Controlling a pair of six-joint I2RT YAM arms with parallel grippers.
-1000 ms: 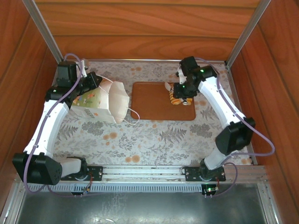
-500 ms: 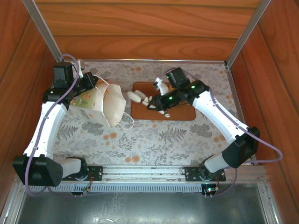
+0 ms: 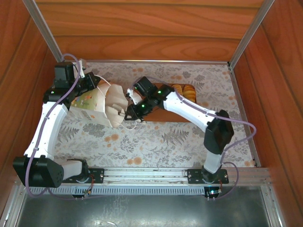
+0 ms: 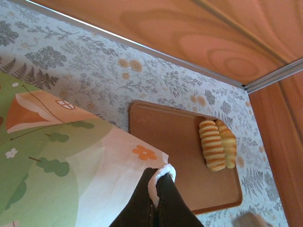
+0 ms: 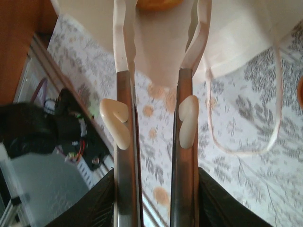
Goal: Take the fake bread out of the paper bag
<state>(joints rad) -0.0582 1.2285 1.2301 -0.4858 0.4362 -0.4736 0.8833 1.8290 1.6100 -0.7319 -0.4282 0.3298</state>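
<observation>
Left gripper (image 4: pixel 156 189) clamped on paper bag (image 3: pixel 102 106) handle; bag tipped, mouth facing right. Right gripper (image 3: pixel 127 105) jaws apart, holding tongs, at bag mouth. Orange bread piece (image 5: pixel 158 4) inside. Two rolls (image 4: pixel 217 144) touching on tray (image 4: pixel 165 137).

My top external: fixed high, behind arm bases, tilted down on whole floral table (image 3: pixel 142 142) and wood walls; widest, farthest view. My left wrist camera: tight against printed side of paper bag (image 4: pixel 71 165), facing over it to brown tray (image 4: pixel 170 142) and far right corner. My right wrist camera: sighting along held tongs (image 5: pixel 125 85) into bag mouth, very near. Bag shared by all three views; tray with ridged rolls (image 4: pixel 217 144) shared by top and left wrist.
</observation>
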